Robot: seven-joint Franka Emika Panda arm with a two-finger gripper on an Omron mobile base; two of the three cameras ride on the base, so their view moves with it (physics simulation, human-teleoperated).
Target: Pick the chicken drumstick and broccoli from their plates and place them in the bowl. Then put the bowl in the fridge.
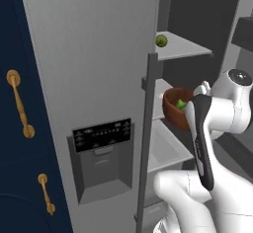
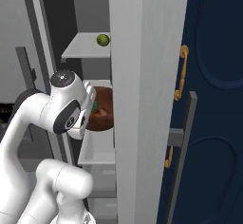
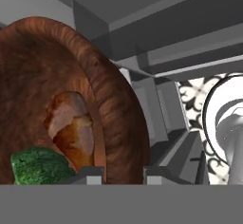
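The final step is playing out: the white arm is reaching into the tall grey brushed-metal fridge, carrying the deep reddish-brown wooden bowl in at the level of the middle white shelf. In the hand view the claw is pinching the bowl's rim, its dark tips nearly together with one inside the wall and one outside (a thin-edge hold, so it looks a touchy one). Inside the bowl, the reddish-brown chicken drumstick and the dark green bumpy broccoli floret are riding along together, so the loading part appears finished.

The next move seems to call for easing the bowl onto a shelf, keeping it level, then letting go and backing straight out. Whether the bowl is already resting on anything cannot be told.

Around it: a smooth round yellow-green fruit is sitting on the upper white shelf, well above the bowl. The open door's edge is standing close beside the arm, narrowing the way out. Navy cabinets with brass handles are flanking the fridge.
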